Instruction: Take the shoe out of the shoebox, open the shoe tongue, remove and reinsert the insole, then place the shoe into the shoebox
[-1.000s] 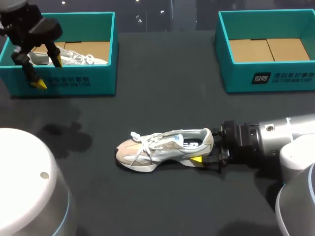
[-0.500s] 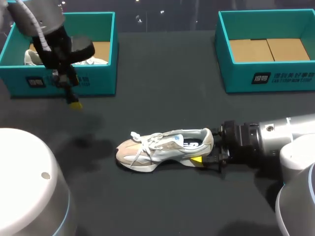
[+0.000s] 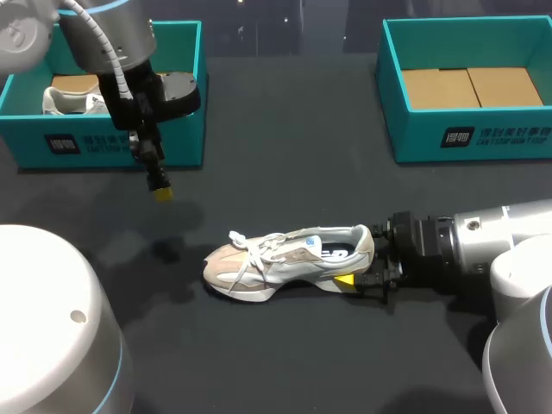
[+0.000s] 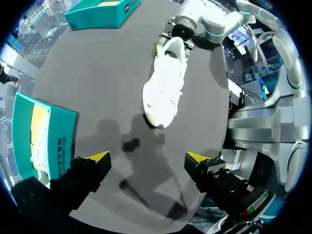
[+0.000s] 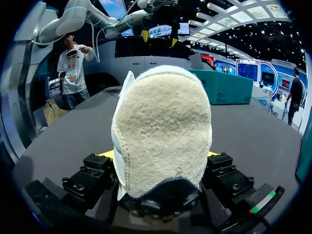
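The sneaker [image 3: 289, 259] is sitting upright mid-desk [image 3: 285, 155], with the right pincer [image 3: 362, 264] clamping its heel. The left pincer [image 4: 146, 158] is hovering wide open and empty. It should be aiming for the tongue [image 3: 299, 242] behind the laces [image 3: 259, 247].

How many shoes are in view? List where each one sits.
2. The beige sneaker is on the table, its heel in the right tool. The white sneaker lies in the left shoebox, partly hidden behind the left arm.
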`<move>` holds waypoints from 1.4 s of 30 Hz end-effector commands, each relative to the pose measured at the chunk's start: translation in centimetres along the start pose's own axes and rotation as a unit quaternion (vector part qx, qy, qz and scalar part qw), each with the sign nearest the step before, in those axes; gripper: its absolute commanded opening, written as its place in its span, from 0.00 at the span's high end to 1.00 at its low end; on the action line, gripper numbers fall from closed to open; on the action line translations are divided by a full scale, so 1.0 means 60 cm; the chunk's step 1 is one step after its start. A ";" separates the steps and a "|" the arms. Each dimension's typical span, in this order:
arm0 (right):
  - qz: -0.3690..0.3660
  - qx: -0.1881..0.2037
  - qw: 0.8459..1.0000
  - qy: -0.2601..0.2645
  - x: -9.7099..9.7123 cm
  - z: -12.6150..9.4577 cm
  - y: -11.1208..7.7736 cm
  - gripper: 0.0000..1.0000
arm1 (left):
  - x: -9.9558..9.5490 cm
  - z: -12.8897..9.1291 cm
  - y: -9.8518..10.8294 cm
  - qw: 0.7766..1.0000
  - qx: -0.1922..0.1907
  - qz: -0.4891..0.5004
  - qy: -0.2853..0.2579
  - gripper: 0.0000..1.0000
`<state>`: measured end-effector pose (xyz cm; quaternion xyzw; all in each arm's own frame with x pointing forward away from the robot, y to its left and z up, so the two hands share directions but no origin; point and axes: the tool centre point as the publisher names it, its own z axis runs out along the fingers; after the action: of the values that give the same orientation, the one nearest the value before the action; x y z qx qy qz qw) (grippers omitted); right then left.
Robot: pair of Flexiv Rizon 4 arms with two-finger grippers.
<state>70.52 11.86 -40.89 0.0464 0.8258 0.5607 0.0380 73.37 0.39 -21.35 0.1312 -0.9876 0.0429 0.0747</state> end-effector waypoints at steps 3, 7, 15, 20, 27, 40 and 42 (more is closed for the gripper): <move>0.000 0.002 1.000 0.000 0.000 -0.002 -0.002 1.00 | -0.001 0.000 0.000 1.000 -0.001 0.000 0.000 0.00; 0.000 0.002 1.000 0.000 0.000 -0.002 -0.002 1.00 | 0.019 0.003 -0.009 0.998 0.022 -0.060 -0.003 0.00; 0.000 0.002 1.000 0.000 0.000 -0.002 -0.002 1.00 | 0.111 0.052 -0.059 0.970 0.036 -0.207 -0.120 0.00; 0.000 0.002 1.000 0.000 0.000 -0.002 -0.002 1.00 | 0.129 0.075 -0.097 0.956 0.007 -0.278 -0.094 0.00; 0.000 0.002 1.000 0.000 0.000 -0.002 -0.002 1.00 | 0.149 0.090 -0.139 0.932 -0.043 -0.359 -0.018 0.00; 0.000 0.002 1.000 0.000 0.000 -0.002 -0.002 1.00 | 0.157 0.089 -0.154 0.925 -0.052 -0.377 0.014 0.00; 0.000 0.002 1.000 0.000 0.000 -0.002 -0.002 1.00 | 0.157 0.089 -0.154 0.925 -0.052 -0.377 0.014 0.00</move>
<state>70.52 11.84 -40.88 0.0464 0.8259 0.5607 0.0379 65.78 -10.85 -24.42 0.4916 -0.8652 -0.0163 0.0972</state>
